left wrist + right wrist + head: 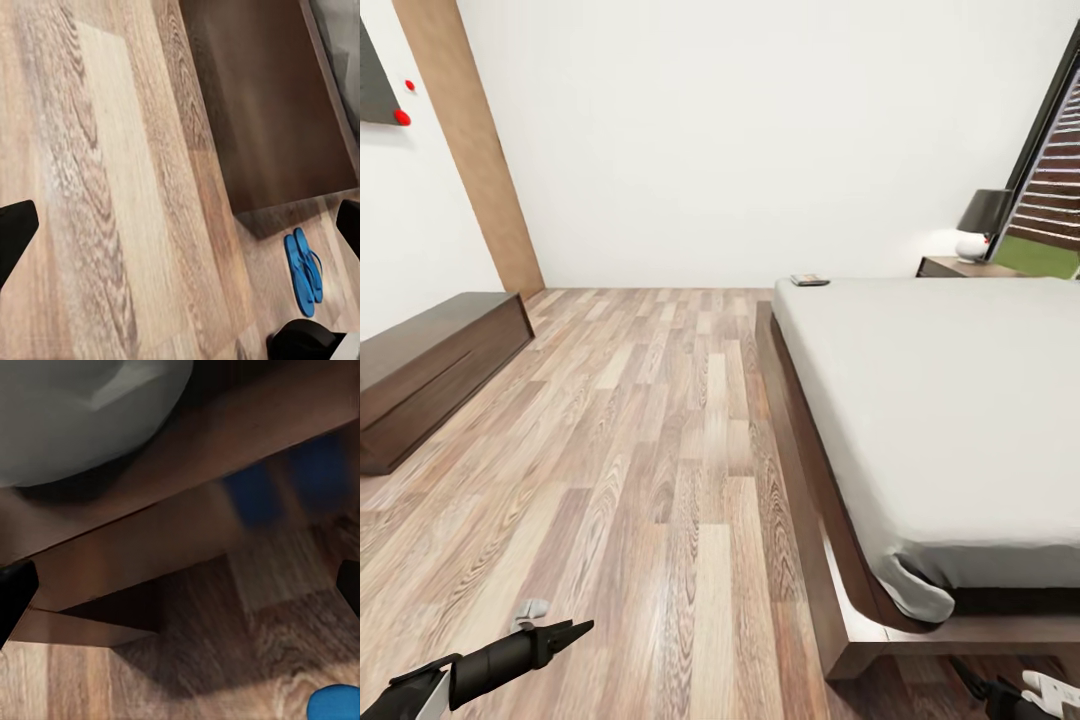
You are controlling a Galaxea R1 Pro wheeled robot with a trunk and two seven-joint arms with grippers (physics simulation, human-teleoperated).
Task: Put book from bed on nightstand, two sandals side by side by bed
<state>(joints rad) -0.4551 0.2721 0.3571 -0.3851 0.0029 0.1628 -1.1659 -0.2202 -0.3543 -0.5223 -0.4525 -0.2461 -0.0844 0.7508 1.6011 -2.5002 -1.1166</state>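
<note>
**Head view: book on the far bed corner; wrist views: sandals low by the frame**

Head view gives me the bed (960, 400) running along the right, its grey mattress on a dark frame. I see the book (810, 280) lying flat at the mattress's far corner, well apart from both arms. Past it stands a nightstand (950, 266) with a lamp (980, 225) on top. A long low cabinet (430, 370) sits against the left wall, plank floor (660, 450) between it and the bed.

My left gripper (565, 632) shows at the bottom left of the head view, dark and pointing toward the bed, hanging above bare floor. In its wrist camera the fingertips (15, 232) stand at the frame's two edges, spread wide with nothing between them. Ahead of them I see the two sandals (304, 271), bright blue, lying side by side and touching, on the floor just beside the corner of the bed frame (277, 105). They lie beyond the open jaws, not between them.

My right gripper (180, 592) faces the frame's outer edge and foot; its tips sit far apart too, empty. A blue shape (337, 706) pokes in at the frame's corner, near but outside the jaws; I cannot tell if the blurred blue patches (259, 495) on the wood are a reflection.
</note>
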